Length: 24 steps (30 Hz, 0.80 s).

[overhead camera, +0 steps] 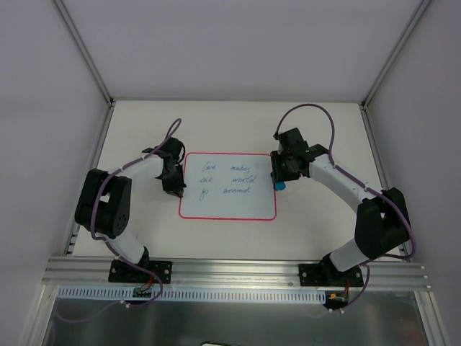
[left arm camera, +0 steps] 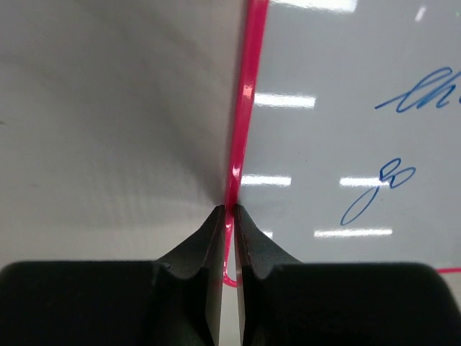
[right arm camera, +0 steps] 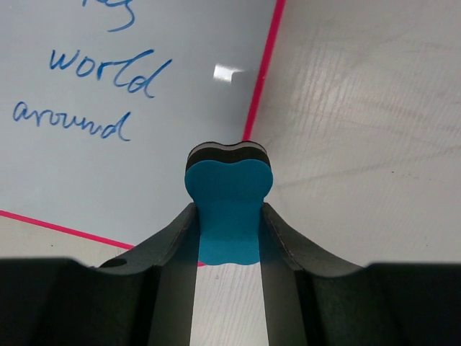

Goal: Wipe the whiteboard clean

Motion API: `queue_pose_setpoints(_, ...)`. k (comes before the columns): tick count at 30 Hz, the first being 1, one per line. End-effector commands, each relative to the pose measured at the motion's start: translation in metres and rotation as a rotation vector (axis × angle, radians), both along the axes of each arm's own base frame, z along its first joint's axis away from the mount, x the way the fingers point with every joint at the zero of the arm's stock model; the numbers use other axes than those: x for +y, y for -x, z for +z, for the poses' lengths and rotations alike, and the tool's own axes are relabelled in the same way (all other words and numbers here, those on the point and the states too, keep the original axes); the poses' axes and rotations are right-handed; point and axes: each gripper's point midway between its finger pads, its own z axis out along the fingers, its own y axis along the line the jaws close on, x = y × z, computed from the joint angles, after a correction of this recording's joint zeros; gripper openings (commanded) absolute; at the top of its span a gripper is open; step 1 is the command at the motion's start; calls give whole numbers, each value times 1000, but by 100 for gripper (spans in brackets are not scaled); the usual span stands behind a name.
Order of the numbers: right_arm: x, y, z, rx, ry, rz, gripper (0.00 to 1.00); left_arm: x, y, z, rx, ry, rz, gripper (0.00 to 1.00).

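The whiteboard [overhead camera: 227,207] lies flat in the middle of the table, white with a red-pink rim and blue handwriting [overhead camera: 225,180] in three lines. My left gripper [overhead camera: 175,189] is at its left edge near the bottom corner. In the left wrist view the left gripper [left arm camera: 229,209] is shut, its tips pinching the red rim [left arm camera: 246,94] of the whiteboard [left arm camera: 331,115]. My right gripper [overhead camera: 279,184] hangs at the board's right edge, shut on a blue eraser [right arm camera: 229,189]. The eraser sits over the rim beside the words "world" and "around" on the whiteboard [right arm camera: 158,180].
The white tabletop [overhead camera: 324,130] surrounds the board, with white enclosure walls and frame posts [overhead camera: 86,58] at the back and sides. An aluminium rail [overhead camera: 238,270] carrying both arm bases runs along the near edge.
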Motion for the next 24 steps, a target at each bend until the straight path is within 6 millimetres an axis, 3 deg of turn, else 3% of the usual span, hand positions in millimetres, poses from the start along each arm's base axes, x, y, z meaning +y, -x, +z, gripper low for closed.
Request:
queue_pose_setpoints(1, 3, -3, 8, -43, -7, -4, 20, -46, 31, -2, 86, 104, -5, 8)
queue_pose_setpoints(6, 7, -1, 3, -36, -4, -15, 20, -78, 39, 6, 80, 126, -19, 11)
queue_pose_setpoints(9, 8, -2, 0, -36, 15, -16, 20, -75, 34, 10, 40, 101, 13, 15)
queue_pose_setpoints(13, 8, -4, -3, -37, 33, -23, 19, -69, 19, 20, -28, 64, 19, 32)
queue_pose_setpoints(17, 8, -10, -3, -46, 53, -37, 19, -68, 1, 25, -56, 62, 28, 41)
queue_pose_setpoints(24, 15, -21, -4, -63, 85, -26, 18, -67, -39, 24, -73, 63, 9, 39)
